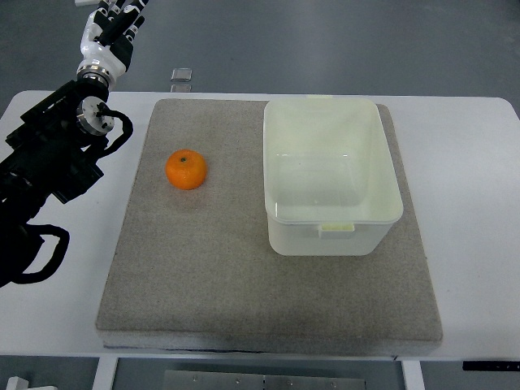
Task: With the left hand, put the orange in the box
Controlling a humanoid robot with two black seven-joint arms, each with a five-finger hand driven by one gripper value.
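Grey mat (pixel 203 276): orange (pixel 186 170) beside box (pixel 331 180)

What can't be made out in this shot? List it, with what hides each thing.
- Left hand, top view: its fingers run past the top edge, so their state cannot be told.
- Right arm: not in the picture at all.
- Small clear object beyond the mat: too small to identify.
- Underside of the orange: hidden by the fruit itself.
- Box: nothing shows inside, though its milky walls blur the floor edges.
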